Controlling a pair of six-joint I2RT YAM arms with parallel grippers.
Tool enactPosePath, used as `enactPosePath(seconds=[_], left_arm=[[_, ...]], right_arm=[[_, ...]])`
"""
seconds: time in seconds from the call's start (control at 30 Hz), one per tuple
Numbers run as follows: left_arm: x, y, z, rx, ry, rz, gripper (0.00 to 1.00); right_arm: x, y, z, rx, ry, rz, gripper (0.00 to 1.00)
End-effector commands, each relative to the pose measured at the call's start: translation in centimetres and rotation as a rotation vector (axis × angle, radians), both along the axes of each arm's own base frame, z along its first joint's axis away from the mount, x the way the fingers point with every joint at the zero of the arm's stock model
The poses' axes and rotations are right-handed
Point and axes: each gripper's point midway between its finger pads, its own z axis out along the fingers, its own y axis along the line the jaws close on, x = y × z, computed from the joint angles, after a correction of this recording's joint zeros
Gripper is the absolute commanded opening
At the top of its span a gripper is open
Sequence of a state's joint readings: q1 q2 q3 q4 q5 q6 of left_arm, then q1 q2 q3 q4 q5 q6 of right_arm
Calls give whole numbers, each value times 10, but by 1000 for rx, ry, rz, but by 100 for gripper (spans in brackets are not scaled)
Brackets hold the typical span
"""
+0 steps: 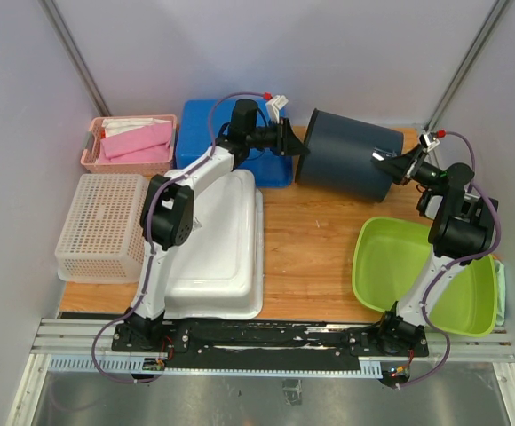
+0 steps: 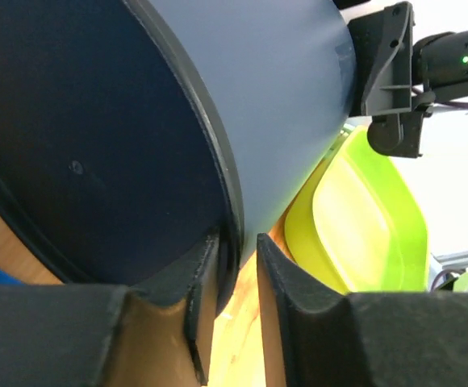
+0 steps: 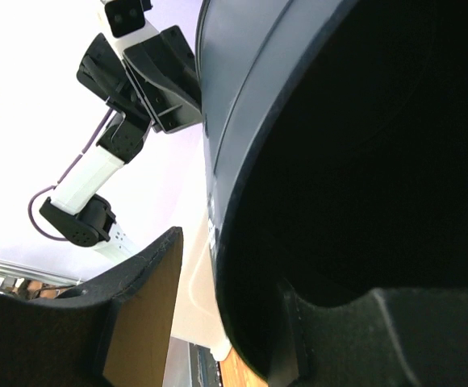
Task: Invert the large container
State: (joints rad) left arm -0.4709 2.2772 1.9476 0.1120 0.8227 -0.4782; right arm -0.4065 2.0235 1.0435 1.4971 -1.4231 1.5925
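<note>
Toward the far edge of the table (image 1: 311, 257), right of centre, the large container (image 1: 351, 160) lies on its side with one hand at each end; about halfway to inverted, by my estimate. Main risk: a round body held by thin edges can roll or twist out as it swings over, since only one end looks truly gripped. It would then drop onto the green tub (image 1: 391, 262) at the near right corner or knock the blue bin (image 1: 200, 124) at the far edge. An uneven lift by the two arms would lever the rim out of the pinch. Left hand (image 2: 234, 262): drawn in narrow on the closed end's raised rim, inner finger (image 2: 181, 278) against it and outer finger (image 2: 286, 274) just beside. A thin sliver shows there, so it is probably clamped, but pad contact is hidden. Right hand (image 3: 230, 270): partly apart, astride the wall at the open mouth, inner finger (image 3: 339, 330) in the dark interior, outer finger (image 3: 141, 298) standing clear of the wall, holding nothing.
</note>
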Motion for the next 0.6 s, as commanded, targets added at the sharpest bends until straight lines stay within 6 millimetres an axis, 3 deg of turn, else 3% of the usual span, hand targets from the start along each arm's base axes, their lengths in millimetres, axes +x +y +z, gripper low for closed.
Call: enactPosePath(seconds=[0.0, 0.07, 0.2, 0.43, 0.57], left_arm=[[-26, -12, 41, -33, -74, -12, 24], [-30, -10, 44, -36, -69, -6, 20], [-32, -6, 54, -23, -64, 13, 1], [-33, 3, 99, -25, -168, 155, 0], [-30, 13, 121, -8, -220, 227, 0]], right_arm=[[-9, 2, 21, -41, -108, -20, 43], [-11, 2, 21, -40, -107, -25, 43], [-11, 0, 21, -37, -106, -40, 45], [-7, -11, 23, -57, -88, -111, 59], [-5, -18, 12, -153, 4, -195, 64]])
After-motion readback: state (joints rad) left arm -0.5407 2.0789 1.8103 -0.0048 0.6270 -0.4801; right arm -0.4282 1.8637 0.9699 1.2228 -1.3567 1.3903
